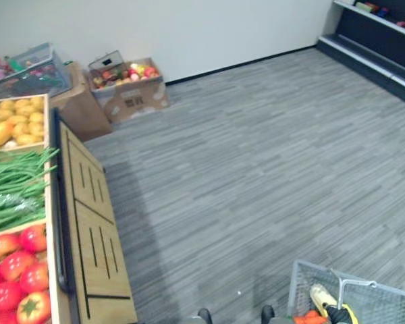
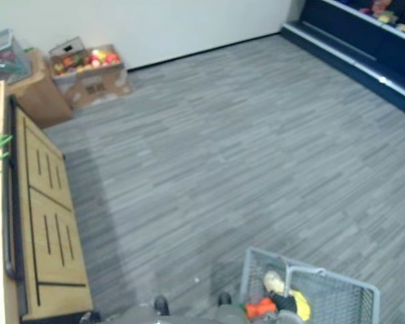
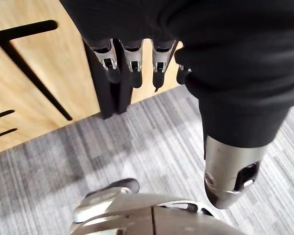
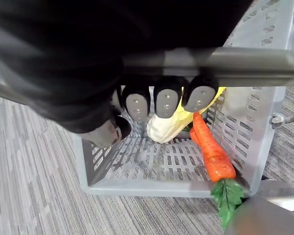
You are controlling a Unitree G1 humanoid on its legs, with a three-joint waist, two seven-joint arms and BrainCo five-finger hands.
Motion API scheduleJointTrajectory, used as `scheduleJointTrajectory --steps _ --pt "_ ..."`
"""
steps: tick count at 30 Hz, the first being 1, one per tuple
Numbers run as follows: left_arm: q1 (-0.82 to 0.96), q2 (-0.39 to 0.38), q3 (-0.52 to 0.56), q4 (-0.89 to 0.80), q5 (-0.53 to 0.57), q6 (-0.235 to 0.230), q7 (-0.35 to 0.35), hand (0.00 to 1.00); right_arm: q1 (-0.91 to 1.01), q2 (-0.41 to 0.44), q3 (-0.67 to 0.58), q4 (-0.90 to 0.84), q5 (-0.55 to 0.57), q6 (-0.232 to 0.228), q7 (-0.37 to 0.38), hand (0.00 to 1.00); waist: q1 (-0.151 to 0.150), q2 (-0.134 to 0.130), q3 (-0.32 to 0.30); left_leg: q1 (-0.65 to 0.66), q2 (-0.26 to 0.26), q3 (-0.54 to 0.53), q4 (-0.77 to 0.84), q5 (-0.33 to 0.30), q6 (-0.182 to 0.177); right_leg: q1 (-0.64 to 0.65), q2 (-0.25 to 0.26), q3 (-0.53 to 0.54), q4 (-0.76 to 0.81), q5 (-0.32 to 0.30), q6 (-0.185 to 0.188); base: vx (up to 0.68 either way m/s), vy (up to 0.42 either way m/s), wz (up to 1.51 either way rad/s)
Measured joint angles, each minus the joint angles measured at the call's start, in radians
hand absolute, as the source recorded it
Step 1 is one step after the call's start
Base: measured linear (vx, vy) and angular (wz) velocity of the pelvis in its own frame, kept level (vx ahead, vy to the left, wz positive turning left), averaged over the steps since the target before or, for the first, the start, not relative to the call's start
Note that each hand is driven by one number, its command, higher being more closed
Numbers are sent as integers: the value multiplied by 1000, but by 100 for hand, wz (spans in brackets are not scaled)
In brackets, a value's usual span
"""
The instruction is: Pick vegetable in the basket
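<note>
**Inspector A:** Right hand?

**Inspector B:** The right hand has its fingers curled round the grey basket handle, gripping it. Below it is the grey mesh basket. Inside, a carrot leans on the rim, touching a pale yellow vegetable.

**Inspector A:** Left hand?

**Inspector B:** The left hand has its fingers straight and relaxed and holds nothing. It is just beside the wooden side of the produce stand.

**Inspector A:** Surroundings?

**Inspector B:** The basket is on the robot's right, over the grey striped floor. The stand on the left holds tomatoes, green beans and yellow produce in separate compartments. A cardboard box of mixed produce stands by the far wall.
</note>
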Motion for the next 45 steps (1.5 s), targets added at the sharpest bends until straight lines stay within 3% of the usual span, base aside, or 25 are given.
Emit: scheduleJointTrajectory --steps 4,6,7,10,12,13,14,15,16,17,19,22,26,28,31,33,35,39,45 --pt "-3 18 -58 2 -2 -1 -7 0 -5 8 -38 0 7 -5 2 100 11 0 0 90 -1 44 -20 -13 13 -95 -25 -60 294 -39 2 195 103 -30" --pt "-9 28 -87 2 -2 -1 -16 0 -2 5 -38 0 6 -5 2 100 0 9 3 116 12 12 -22 -13 16 -138 -62 -133 424 -61 -9 204 0 21" --pt "-19 32 -88 3 -1 -1 -21 0 -1 5 -37 1 5 -3 3 100 -6 7 -2 124 21 -2 -24 -13 16 -142 -75 -169 416 -76 -33 236 -74 43" --pt "-25 37 -95 1 -2 -4 -25 0 10 5 -41 9 -1 -2 2 100 -7 2 -5 132 57 -41 -26 -15 12 -146 -82 -153 312 -70 -25 176 -130 43" --pt "-23 40 -94 1 -2 -3 -24 0 12 4 -58 15 -2 -2 1 100 -6 -3 -9 131 89 -73 -21 -36 -24 -174 -94 -72 249 -50 -11 196 -345 38" --pt "-18 49 -92 1 -2 -2 -24 0 13 9 -77 34 -2 -3 2 100 -6 -20 -17 129 102 -97 -10 -48 -54 -177 -95 11 219 16 -15 206 -437 47" --pt "-16 57 -91 2 -2 -2 -24 0 21 11 -83 42 -2 -3 2 100 -8 -35 -22 127 105 -116 -10 -50 -70 -174 -93 51 218 39 16 164 -436 65" --pt "-19 55 -84 9 -2 -2 -24 0 27 10 -109 66 2 -3 2 100 -9 -30 -33 128 135 -153 -19 -47 -108 -153 -72 67 233 -25 87 170 -435 61" --pt "-21 50 -75 10 -3 -2 -23 0 26 5 -120 79 7 -2 1 100 -7 -17 -43 127 159 -171 -31 -33 -130 -152 -55 30 233 -61 81 178 -505 71" --pt "-22 23 -60 11 -3 -2 -22 0 24 -15 -133 90 9 0 3 100 -6 14 -42 118 200 -189 -56 7 -154 -146 -25 -26 243 -84 62 127 -373 47" --pt "-21 7 -40 11 -6 -2 -21 0 30 -35 -156 121 9 3 2 100 -16 32 -46 106 213 -230 -70 63 -161 -126 -19 -80 253 -98 41 63 -302 81" --pt "-13 2 -34 6 -45 -4 -19 0 42 -45 -156 157 8 11 3 100 -21 39 -48 47 229 -303 -41 129 -156 -66 -17 -186 232 -113 15 10 -221 103" --pt "-4 3 -24 2 -117 -5 -20 0 55 -34 -160 159 8 11 1 100 -24 33 -45 0 221 -260 -43 189 -112 -19 -40 -307 213 -129 4 -80 -76 99" --pt "12 -3 -14 5 -207 -12 -23 0 54 -30 -172 157 15 7 1 100 -24 30 -44 2 205 -108 -31 184 -101 8 -66 -335 198 -137 18 -138 65 55" --pt "42 -7 3 14 -272 -15 -26 0 52 -33 -173 157 19 -3 3 100 -25 25 -47 22 174 -61 -94 172 -93 18 -69 -319 142 -109 61 -84 128 9" --pt "50 -6 4 24 -279 -19 -27 0 58 -28 -174 157 19 -3 4 100 -29 26 -66 24 141 -56 -153 186 -81 21 -72 -297 69 -69 67 -37 155 -5" --pt "47 7 4 42 -279 -23 -29 0 62 -12 -176 158 19 1 4 100 -29 7 -67 31 105 -37 -195 199 -76 25 -88 -271 -6 -19 71 13 177 -17" --pt "44 23 2 61 -280 -23 -38 0 94 19 -176 161 40 7 4 100 -32 -10 -74 68 62 -26 -220 196 -77 57 -119 -244 -35 20 78 83 129 -7" --pt "20 31 0 101 -319 -32 -56 0 95 27 -185 200 132 15 6 100 -32 -11 -80 96 58 -6 -216 190 -73 74 -119 -232 -34 27 90 120 15 -9"
